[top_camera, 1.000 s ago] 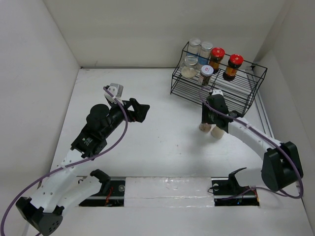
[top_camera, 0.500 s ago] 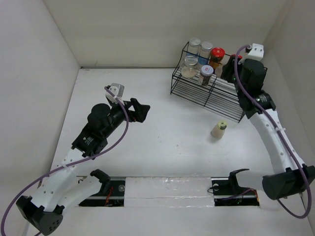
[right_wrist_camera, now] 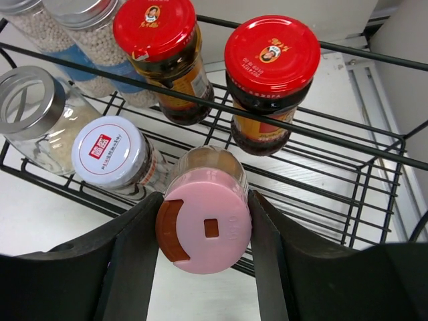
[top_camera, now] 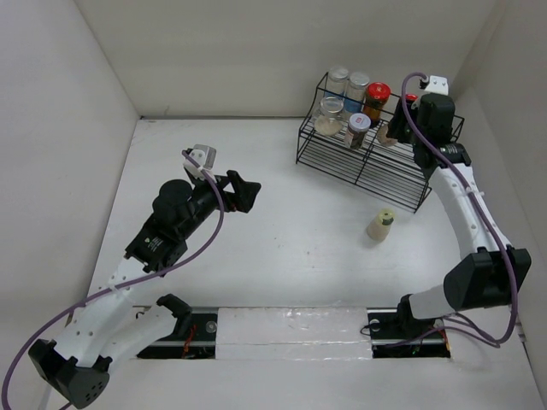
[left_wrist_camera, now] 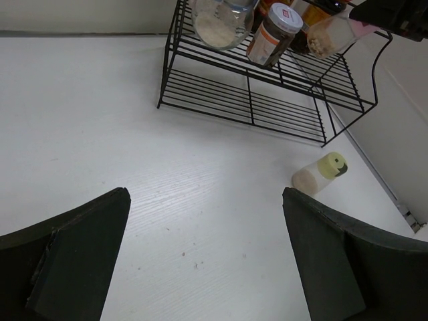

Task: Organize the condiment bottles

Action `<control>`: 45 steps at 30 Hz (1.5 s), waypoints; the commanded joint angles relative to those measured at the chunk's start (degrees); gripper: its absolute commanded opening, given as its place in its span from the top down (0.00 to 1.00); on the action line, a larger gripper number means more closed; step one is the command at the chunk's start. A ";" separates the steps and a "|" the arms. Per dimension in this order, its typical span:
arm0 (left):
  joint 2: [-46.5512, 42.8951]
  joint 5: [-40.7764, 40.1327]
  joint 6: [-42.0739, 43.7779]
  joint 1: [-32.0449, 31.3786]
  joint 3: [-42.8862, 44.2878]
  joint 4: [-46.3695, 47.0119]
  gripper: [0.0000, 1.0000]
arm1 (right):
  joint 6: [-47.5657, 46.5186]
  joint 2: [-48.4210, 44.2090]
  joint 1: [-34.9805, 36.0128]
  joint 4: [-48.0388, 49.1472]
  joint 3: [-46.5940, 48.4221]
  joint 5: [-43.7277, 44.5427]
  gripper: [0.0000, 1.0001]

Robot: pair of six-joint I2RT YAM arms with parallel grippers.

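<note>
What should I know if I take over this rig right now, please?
Left jaws: open, empty, above the table.
Right jaws: shut on the pink-capped bottle, held over the rack.
Done: six bottles sit on the rack, two red-lidded jars among them.
Left: set the pink one down, then fetch the yellow-capped bottle from the table in front of the rack.

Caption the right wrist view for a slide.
Right gripper holds the pink-capped shaker at the wire rack.
</note>
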 commanded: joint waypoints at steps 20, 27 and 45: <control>0.08 0.14 -0.53 0.03 2.36 1.65 0.07 | -0.84 6.42 -1.07 -0.53 3.14 -3.41 0.30; 0.08 0.14 -0.53 0.03 2.36 1.65 0.07 | -0.32 4.50 -0.54 1.75 2.36 -2.80 0.21; -2.12 0.14 -0.53 0.03 2.36 2.17 0.07 | 9.43 -27.06 4.29 -4.64 -32.86 8.80 0.02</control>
